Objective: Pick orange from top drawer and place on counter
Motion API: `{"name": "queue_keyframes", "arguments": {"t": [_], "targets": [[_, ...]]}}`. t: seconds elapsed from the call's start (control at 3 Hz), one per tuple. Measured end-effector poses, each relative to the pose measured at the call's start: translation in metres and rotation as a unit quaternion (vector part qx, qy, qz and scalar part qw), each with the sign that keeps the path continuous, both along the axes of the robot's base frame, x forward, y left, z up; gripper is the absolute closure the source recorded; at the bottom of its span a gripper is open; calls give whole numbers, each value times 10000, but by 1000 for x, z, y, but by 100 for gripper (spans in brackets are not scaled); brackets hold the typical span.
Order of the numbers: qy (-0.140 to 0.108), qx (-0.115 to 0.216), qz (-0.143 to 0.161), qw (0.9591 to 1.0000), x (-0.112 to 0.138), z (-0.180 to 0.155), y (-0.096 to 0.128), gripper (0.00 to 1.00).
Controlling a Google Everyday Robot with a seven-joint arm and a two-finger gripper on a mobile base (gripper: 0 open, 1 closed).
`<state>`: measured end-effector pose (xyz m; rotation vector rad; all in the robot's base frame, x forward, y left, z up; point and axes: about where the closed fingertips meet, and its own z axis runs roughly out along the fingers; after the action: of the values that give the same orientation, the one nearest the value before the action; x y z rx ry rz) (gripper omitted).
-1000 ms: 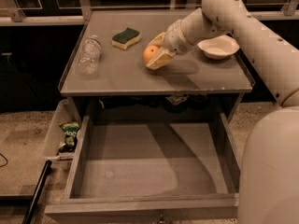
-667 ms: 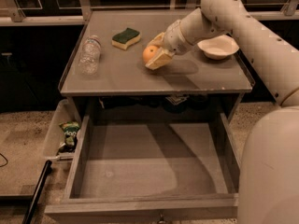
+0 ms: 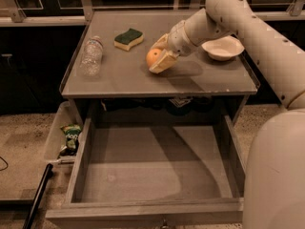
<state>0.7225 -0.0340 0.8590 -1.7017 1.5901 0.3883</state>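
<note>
The white arm (image 3: 248,27) reaches in from the right and bends down, its gripper (image 3: 156,57) low over the worktop (image 3: 124,78).

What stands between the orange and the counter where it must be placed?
Nothing visible does. The gripper is releasing the orange on the counter, apart from the sponge and the bowl.

Gripper opening at orange (image 3: 152,58) on counter (image 3: 124,76).
</note>
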Motion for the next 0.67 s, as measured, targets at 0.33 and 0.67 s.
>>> {"name": "queue_keyframes", "arguments": {"t": [0.33, 0.67], "targets": [[0, 0, 0, 10000, 0, 0, 0, 11], [1, 0, 1, 10000, 0, 0, 0, 0]]}}
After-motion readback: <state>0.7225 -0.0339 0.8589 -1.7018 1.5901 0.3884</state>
